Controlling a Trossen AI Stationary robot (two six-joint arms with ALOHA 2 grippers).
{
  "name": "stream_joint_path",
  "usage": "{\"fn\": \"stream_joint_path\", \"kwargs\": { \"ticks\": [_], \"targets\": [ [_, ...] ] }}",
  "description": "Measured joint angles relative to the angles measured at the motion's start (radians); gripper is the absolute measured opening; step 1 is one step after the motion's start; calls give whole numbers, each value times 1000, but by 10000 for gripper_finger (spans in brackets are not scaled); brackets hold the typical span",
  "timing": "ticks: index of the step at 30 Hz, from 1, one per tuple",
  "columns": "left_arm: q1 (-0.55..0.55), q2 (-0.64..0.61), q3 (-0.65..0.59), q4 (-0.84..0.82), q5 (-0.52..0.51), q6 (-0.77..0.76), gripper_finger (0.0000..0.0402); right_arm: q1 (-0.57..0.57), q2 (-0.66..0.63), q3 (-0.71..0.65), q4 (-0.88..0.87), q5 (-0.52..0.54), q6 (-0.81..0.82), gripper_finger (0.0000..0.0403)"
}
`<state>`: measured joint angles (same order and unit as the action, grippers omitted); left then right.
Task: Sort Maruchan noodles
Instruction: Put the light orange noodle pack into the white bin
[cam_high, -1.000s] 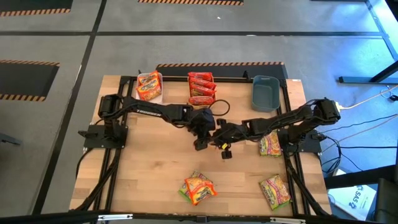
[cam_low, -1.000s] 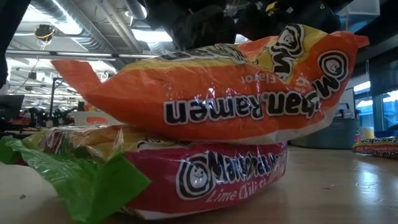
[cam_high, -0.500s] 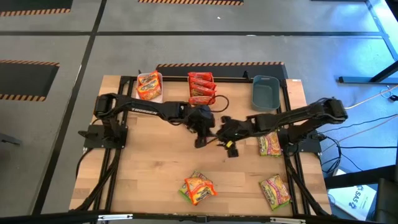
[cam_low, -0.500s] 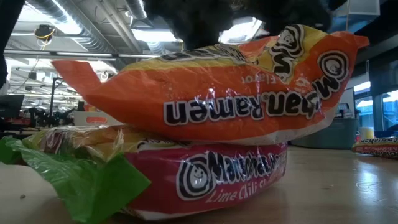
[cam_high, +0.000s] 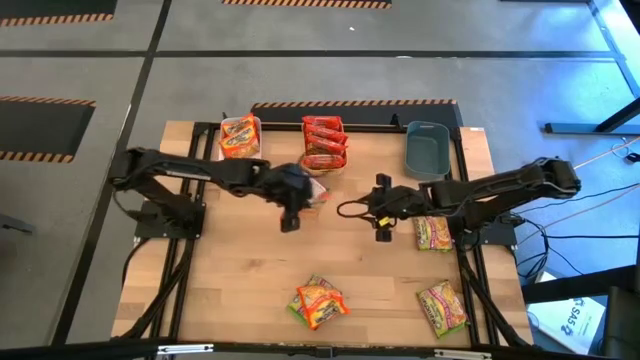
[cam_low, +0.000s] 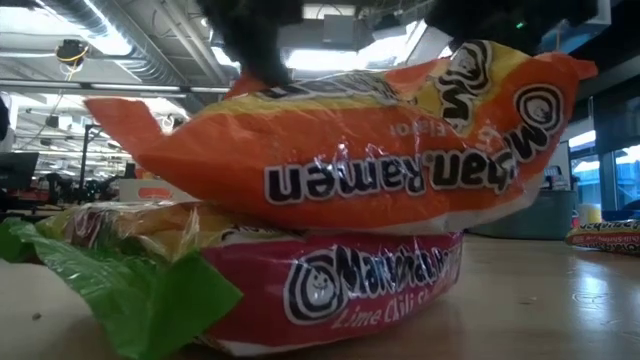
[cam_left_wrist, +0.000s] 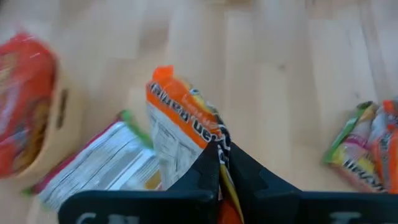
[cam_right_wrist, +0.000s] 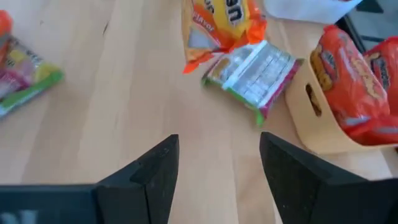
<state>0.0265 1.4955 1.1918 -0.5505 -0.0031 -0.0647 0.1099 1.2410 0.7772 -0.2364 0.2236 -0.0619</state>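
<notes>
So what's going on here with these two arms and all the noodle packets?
Two robot arms are sorting ramen packets into bins at the back of the table. The left gripper is shut on an orange packet, lifted near the tan bin of red packets. A silvery-backed packet lies on the table beneath it. The right gripper hangs open and empty over mid-table. The white bin holds an orange packet; the grey-blue bin looks empty. Loose packets remain near the front and right edges.

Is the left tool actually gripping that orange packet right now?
Touching. The left wrist view shows the left tool shut on the orange packet, its edge pinched between the fingers and lifted above the wooden table.
</notes>
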Motion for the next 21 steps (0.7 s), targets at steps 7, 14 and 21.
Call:
{"fn": "stream_joint_path", "kwargs": {
  "ticks": [7,14,21],
  "targets": [
    [28,-233,-200,73,-120,71,3,-100,21,-62,145,-55,-17,211],
    [121,-438,-304,21,-297,200,12,-244,43,-73,256,-170,-60,211],
    [249,-544,-312,-86,-377,361,9,-340,49,-73,293,-246,-77,211]
  ]
}}
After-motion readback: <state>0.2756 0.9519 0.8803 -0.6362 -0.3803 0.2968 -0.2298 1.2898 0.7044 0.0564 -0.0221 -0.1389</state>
